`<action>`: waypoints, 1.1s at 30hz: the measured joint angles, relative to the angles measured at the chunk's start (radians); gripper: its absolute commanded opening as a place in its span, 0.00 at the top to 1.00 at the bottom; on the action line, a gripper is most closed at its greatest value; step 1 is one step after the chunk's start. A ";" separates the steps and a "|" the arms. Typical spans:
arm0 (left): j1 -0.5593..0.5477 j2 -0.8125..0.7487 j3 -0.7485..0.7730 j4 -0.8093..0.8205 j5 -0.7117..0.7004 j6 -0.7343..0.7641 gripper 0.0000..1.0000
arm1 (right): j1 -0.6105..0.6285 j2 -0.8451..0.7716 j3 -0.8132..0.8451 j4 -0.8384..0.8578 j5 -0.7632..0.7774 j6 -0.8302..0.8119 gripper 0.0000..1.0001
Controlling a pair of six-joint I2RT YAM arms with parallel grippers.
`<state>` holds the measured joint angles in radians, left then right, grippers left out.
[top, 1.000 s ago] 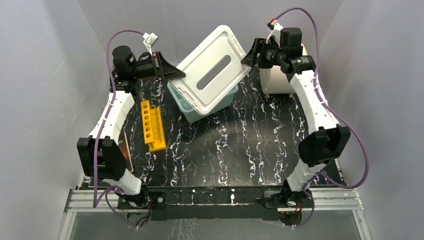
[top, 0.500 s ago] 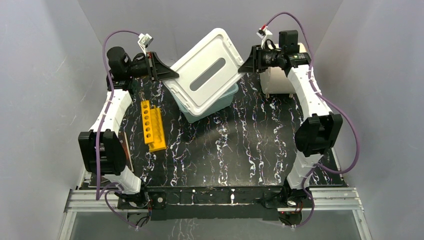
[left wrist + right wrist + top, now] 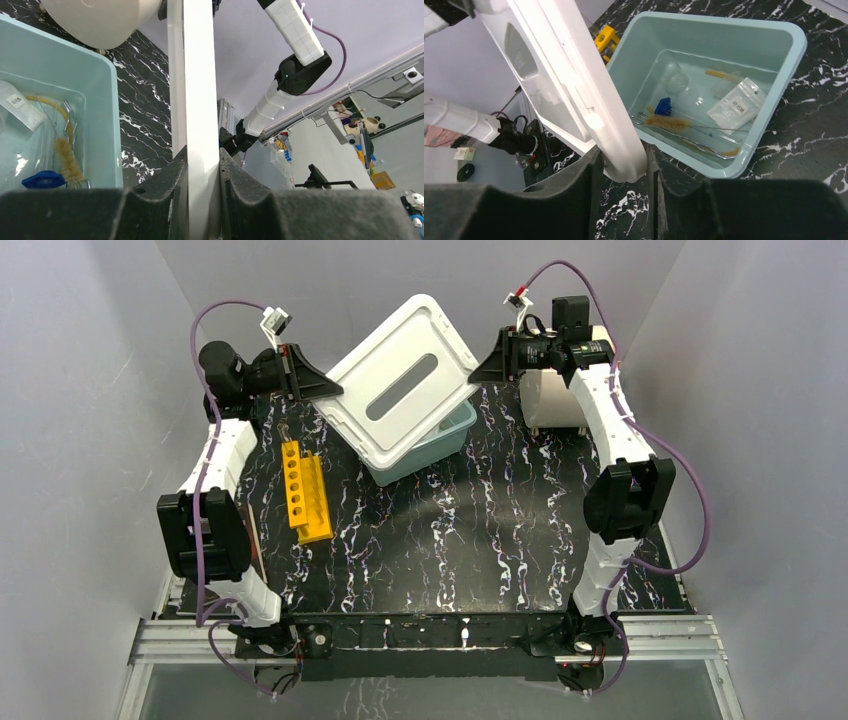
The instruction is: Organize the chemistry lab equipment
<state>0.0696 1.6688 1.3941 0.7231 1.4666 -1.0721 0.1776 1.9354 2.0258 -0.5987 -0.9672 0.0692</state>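
Brush (image 3: 667, 121) and blue cap (image 3: 664, 106) lie in the bin (image 3: 796, 42); my left tool (image 3: 202, 160) and right tool (image 3: 624, 160) clamp the lid (image 3: 440, 350), not yet seated.

Marbled table (image 3: 450, 540), teal bin (image 3: 445, 440), yellow rack (image 3: 305, 490)

The edge of a white lid (image 3: 559, 85) is pinched between the fingers of the right gripper (image 3: 624, 165) and is held tilted beside a pale blue bin (image 3: 774, 22). Inside the bin, a brown bristle brush (image 3: 667, 121), a blue cap (image 3: 664, 106), a clear beaker (image 3: 673, 76) and a labelled clear bag (image 3: 736, 105) are seen.
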 measured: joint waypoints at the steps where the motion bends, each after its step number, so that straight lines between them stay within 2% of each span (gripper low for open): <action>1: 0.002 0.000 -0.003 0.008 0.002 -0.004 1.00 | -0.001 0.000 0.000 0.002 -0.018 -0.003 0.74; 3: 0.009 0.000 -0.011 0.014 0.004 -0.010 1.00 | -0.001 0.000 -0.001 0.016 -0.062 0.000 0.87; 6: 0.023 0.000 -0.016 0.010 0.002 -0.006 1.00 | -0.003 0.000 -0.002 0.039 -0.128 0.014 0.97; 8: 0.031 0.000 -0.016 -0.005 -0.002 0.011 0.90 | -0.003 -0.001 -0.011 0.055 -0.160 0.025 1.00; 12: 0.043 0.000 -0.011 -0.139 -0.021 0.113 0.65 | -0.003 -0.003 -0.055 0.092 -0.177 0.064 1.00; 16: 0.048 0.000 0.011 -0.341 -0.116 0.247 0.43 | -0.003 -0.016 -0.140 0.167 -0.170 0.149 1.00; 21: 0.051 0.000 0.063 -0.552 -0.269 0.370 0.24 | -0.004 -0.042 -0.264 0.289 -0.153 0.293 1.00; 28: 0.060 0.000 0.189 -0.855 -0.594 0.530 0.14 | -0.008 -0.050 -0.306 0.359 -0.082 0.419 1.00; 33: 0.060 -0.010 0.210 -0.974 -0.781 0.579 0.12 | -0.011 -0.050 -0.306 0.356 0.024 0.467 1.00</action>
<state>0.1299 1.6585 1.6043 -0.2512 0.6857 -0.4927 0.1665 1.8854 1.7199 -0.2424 -0.9436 0.5362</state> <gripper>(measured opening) 0.875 0.232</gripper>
